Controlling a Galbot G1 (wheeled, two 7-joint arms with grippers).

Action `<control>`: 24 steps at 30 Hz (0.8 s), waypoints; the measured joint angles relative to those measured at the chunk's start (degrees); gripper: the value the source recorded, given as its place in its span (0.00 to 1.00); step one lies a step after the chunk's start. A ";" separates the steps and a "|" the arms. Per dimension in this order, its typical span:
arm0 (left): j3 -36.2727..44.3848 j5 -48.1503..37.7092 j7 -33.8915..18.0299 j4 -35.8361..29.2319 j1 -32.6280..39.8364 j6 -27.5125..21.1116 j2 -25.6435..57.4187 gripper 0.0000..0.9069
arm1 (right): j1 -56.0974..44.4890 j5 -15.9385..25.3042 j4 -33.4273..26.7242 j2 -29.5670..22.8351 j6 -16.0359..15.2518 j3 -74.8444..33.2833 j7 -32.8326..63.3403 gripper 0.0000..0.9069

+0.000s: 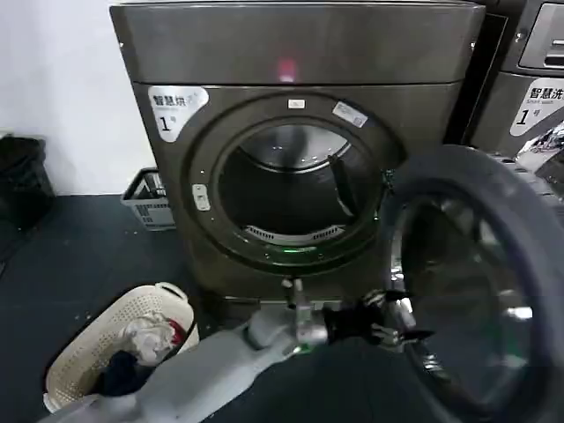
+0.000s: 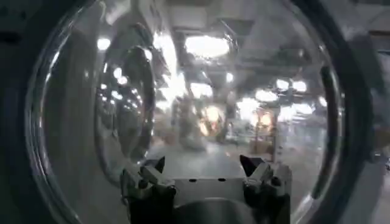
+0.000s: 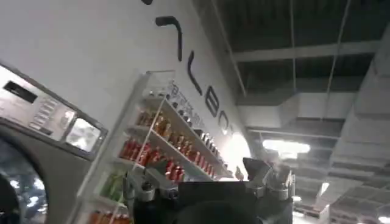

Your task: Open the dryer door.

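My left gripper [image 1: 401,330] sits spread open, holding nothing, against the inner face of the dryer door [image 1: 480,282], swung wide just ahead. Next I'd judge: push the door further open.

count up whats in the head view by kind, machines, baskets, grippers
Machines: 2, the bronze-grey dryer with the dryer door swung open, and a neighbouring machine.
Baskets: 2, a cream laundry basket and a grey crate.
Grippers: 1, the left gripper at the door.
Total: 5
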State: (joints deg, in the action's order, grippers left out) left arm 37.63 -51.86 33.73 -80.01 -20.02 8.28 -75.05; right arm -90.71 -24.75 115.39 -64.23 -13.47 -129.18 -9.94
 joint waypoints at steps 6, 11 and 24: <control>0.70 0.57 -0.08 4.23 2.65 0.61 -5.23 1.00 | -0.28 0.00 -0.16 -0.11 0.10 -0.73 -0.03 1.00; -1.05 1.97 0.13 8.43 4.02 0.96 -9.62 1.00 | -0.54 -0.02 -0.06 -0.34 0.22 -0.80 -0.19 1.00; -4.02 6.15 -2.99 15.11 4.73 3.68 -15.52 1.00 | 0.25 -0.02 0.45 -1.03 0.96 0.70 -0.19 1.00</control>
State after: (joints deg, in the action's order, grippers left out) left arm 33.61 -45.71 30.74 -64.90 -15.29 11.96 -90.56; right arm -90.47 -24.76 115.84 -65.26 -12.50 -128.48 -10.13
